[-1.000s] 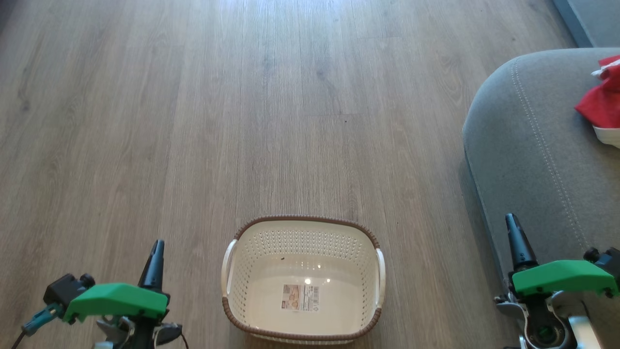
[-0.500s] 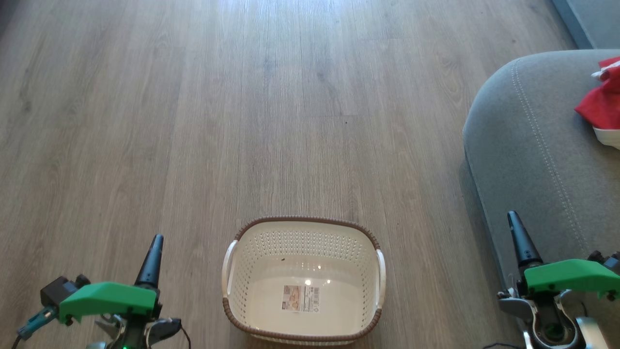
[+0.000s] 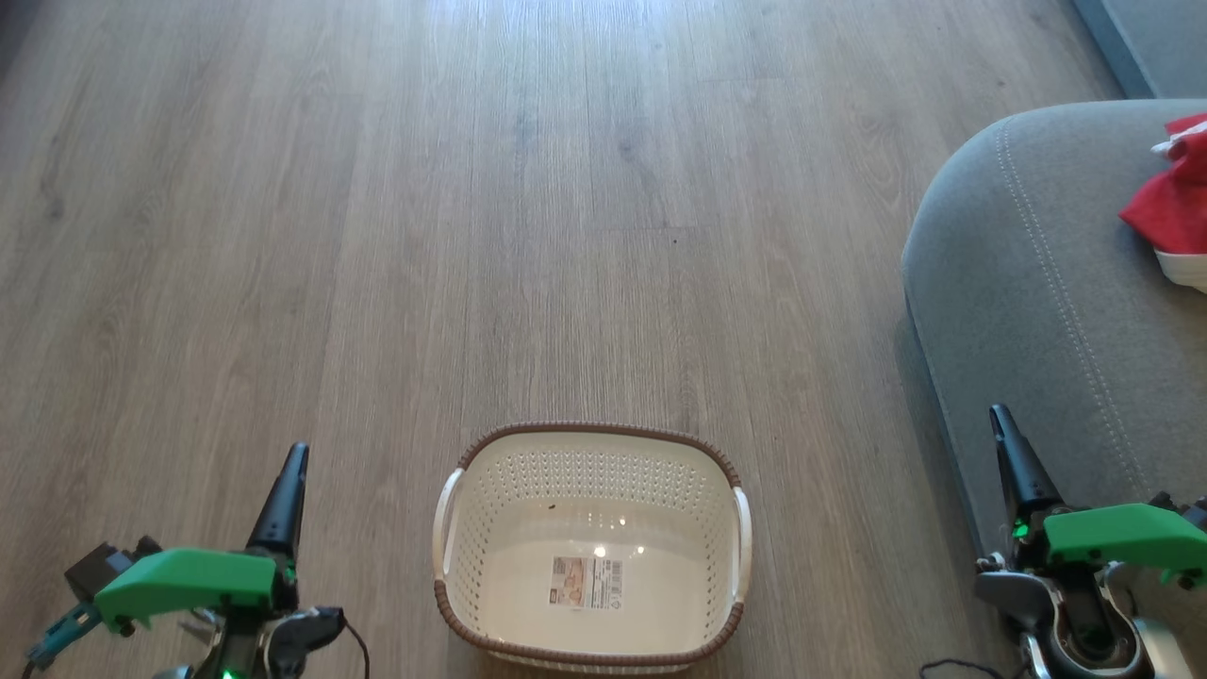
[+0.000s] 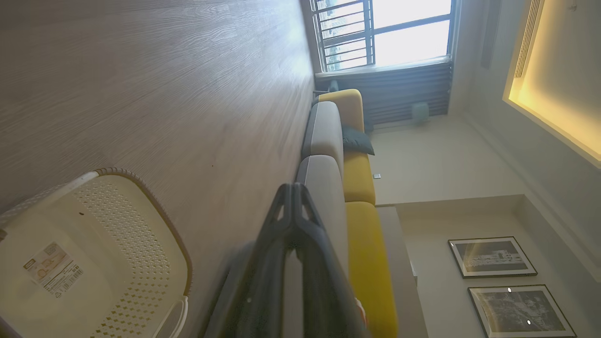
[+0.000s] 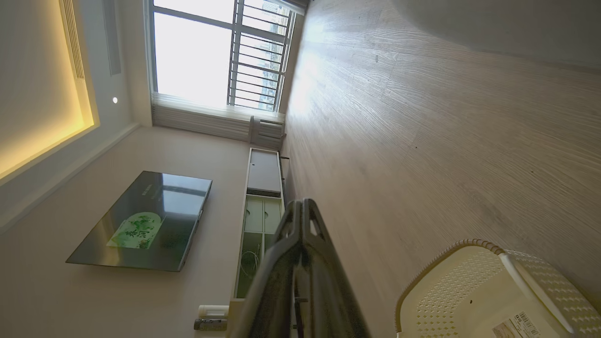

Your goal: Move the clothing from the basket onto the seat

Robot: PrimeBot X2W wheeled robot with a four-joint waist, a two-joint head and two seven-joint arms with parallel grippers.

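Head view looks down on the wooden floor (image 3: 566,189), which takes up most of the picture; the seat (image 3: 1037,302) comes in at 3 o'clock with its rounded corner and double stitch line toward the floor; the basket (image 3: 585,471) stands on the floor at 6 o'clock, apart from the seat, with nothing in it but a sticker; the clothing (image 3: 1169,203) lies on the seat at 2 o'clock, red with a white band, cut by the picture's edge, so I cannot tell whether it is one garment or both.

The left gripper (image 3: 290,462) stands at 7 o'clock beside the basket without touching it; the right gripper (image 3: 1000,424) stands at 4 o'clock, across the seat's front edge; each has its two fingers pressed together to one point, with nothing between them.

Judging by the bare basket, the carrying looks not yet begun and is what is left; doing that well means turning the head toward 3 o'clock until the whole red heap is in sight, and keeping both arms clear of the braided rim and the cushion edge.

Right wrist view has a television (image 5: 141,220) at 8 o'clock with a green graphic and pale characters I cannot make out; the label (image 3: 586,580) on the basket's bottom carries a small picture, a barcode and print too fine to read.
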